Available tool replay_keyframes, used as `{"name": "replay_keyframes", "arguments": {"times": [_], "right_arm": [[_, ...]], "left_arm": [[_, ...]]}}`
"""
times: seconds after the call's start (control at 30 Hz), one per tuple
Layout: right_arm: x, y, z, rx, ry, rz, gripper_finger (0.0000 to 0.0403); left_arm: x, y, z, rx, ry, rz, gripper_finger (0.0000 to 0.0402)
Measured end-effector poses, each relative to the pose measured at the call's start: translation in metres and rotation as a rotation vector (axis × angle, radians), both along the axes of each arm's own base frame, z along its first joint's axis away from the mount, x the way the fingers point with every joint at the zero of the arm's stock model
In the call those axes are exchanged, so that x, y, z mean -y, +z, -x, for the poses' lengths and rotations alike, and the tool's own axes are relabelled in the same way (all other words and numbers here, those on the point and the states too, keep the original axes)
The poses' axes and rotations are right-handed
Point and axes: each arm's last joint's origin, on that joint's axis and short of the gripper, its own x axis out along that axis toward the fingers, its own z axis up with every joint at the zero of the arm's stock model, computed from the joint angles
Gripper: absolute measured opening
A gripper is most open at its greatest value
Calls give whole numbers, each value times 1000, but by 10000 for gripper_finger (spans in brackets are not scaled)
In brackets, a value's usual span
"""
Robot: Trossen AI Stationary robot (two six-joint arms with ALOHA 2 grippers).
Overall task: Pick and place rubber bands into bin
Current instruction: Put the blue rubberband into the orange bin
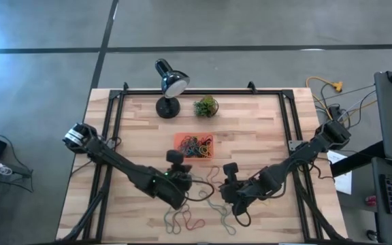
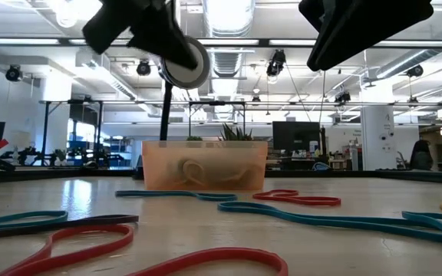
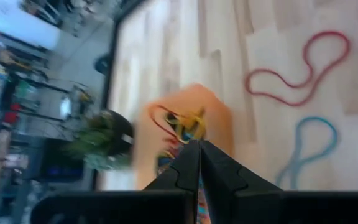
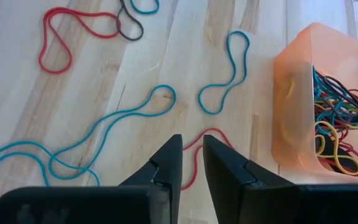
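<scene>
Worktop (image 1: 250, 129), high view: pale wood, dark frame. Bin (image 1: 180, 139) near centre, orange, partly filled with rubber bands (image 1: 196, 145). Desk lamp (image 1: 171, 83) and potted plant (image 1: 206, 106) at 12 o'clock of the bin. Left gripper (image 1: 175, 160) just beside the bin's 7 o'clock corner. Right gripper (image 1: 231, 171) at 4 o'clock of the bin, apart from it. Loose bands (image 1: 186, 219) strewn at 6 o'clock, toward the near edge.

Low view: bin seen side-on, translucent, mid-distance. Red, teal and dark bands lie flat in the foreground. Both arms overhead, dark, clear of the surface.

Left wrist view: jaws pressed together, nothing visibly between them, pointing at the bin; yellow and red loops inside it. Red band (image 3: 303, 65) and teal band (image 3: 309, 146) on the wood beyond.

Right wrist view: jaws a narrow gap apart, holding nothing visible, poised over a thin red band (image 4: 197, 152). Teal loops (image 4: 225, 74) and further red ones nearby; the bin to one side.

Step, as judged: between placings, many bands uncollected. Next move likely calls for the left arm to go back to the loose bands, open its jaws and nip a single strand flat against the wood.

Writing, brands, labels: none legible in any view.
</scene>
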Motion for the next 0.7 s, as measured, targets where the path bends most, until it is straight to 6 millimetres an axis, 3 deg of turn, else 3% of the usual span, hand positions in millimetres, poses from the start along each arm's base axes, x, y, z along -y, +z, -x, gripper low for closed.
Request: {"name": "replay_keyframes", "arguments": {"times": [0.13, 0.27, 0.4, 0.7], "right_arm": [[0, 0, 0, 0, -17, -14, 59], [0, -1, 1, -2, -32, -24, 59], [1, -4, 2, -10, -36, -22, 58], [2, -6, 2, -13, -39, -22, 59]], "left_arm": [[0, 10, -3, 7, -19, -2, 0], [-7, 7, -4, -111, -105, 183, 0], [-21, -4, -1, -259, -80, 377, 0], [-49, -43, 7, -388, 51, 579, 0]]}}
